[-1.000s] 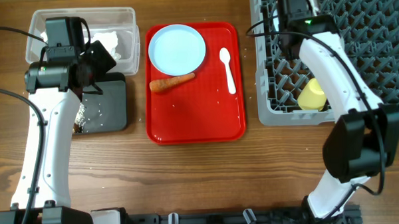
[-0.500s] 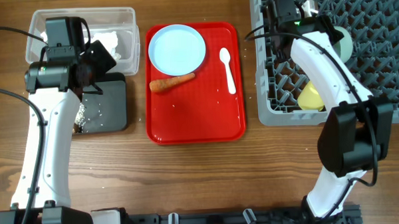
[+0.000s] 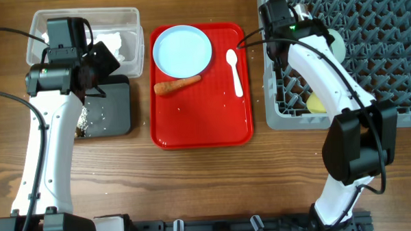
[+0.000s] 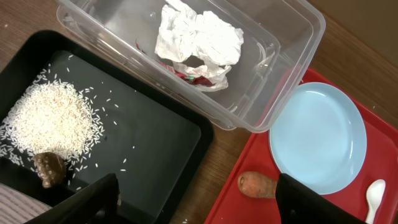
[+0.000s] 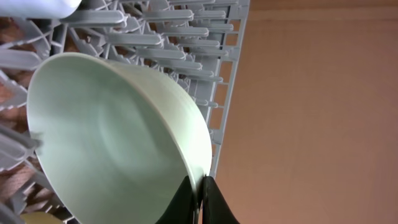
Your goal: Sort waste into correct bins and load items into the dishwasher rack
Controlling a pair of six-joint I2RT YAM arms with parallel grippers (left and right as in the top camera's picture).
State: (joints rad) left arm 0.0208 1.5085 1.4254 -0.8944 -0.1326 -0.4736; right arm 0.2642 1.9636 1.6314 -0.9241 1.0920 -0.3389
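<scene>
My right gripper (image 5: 200, 186) is shut on the rim of a pale green bowl (image 5: 106, 143) and holds it tilted over the grey dishwasher rack (image 3: 381, 54); the bowl also shows in the overhead view (image 3: 336, 39). A yellow cup (image 3: 317, 103) lies in the rack. My left gripper (image 4: 199, 205) is open and empty above the black tray (image 4: 155, 137), which holds rice (image 4: 46, 121) and a brown lump (image 4: 50, 170). The clear tub (image 4: 273, 81) holds the napkin (image 4: 199, 37) and red wrapper (image 4: 189, 74). The plate (image 3: 182, 50), carrot (image 3: 177, 85) and spoon (image 3: 235, 72) lie on the red tray (image 3: 202, 122).
The rack's upright pegs (image 5: 186, 43) stand close around the bowl. A pale blue dish edge (image 5: 37, 6) shows at the top left of the right wrist view. Bare wooden table lies in front of the trays.
My right arm has swung left over the rack with the bowl in its grip, and the bowl has come into overhead view. The left arm has not moved.
</scene>
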